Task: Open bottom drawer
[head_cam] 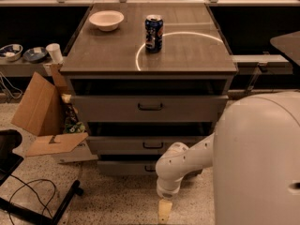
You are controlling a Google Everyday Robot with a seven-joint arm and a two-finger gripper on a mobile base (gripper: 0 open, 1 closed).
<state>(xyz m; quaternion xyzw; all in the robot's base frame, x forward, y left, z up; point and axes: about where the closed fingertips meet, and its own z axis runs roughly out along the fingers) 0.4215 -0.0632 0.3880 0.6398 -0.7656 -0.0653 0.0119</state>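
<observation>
Camera view shows the bottom drawer point(123, 168) as the lowest and narrowest-looking of three grey fronts in the cabinet point(225, 86), just above the floor. It looks shut or nearly so, and nothing of its inside shows. Its small dark bar handle point(149, 168) sits at mid-front, partly covered by the white arm's elbow point(174, 167).

The gripper point(164, 211) hangs below that elbow, lower than the cabinet's base and in front of it, apart from the handle. Whether it is released or clenched I cannot tell.

I judge the drawer to be rigid and fairly light, sliding straight out. The bar is the only sensible hold, and a thin one, so the grip should sit square and the pull run level.

On the cabinet top stand a white bowl point(106, 19), seemingly empty, and an upright soda can point(153, 33). Left of the cabinet an open cardboard box point(40, 110) leans, its contents unclear. Behind it, further left, are a paper cup point(55, 53) and small dishes point(11, 52).
</observation>
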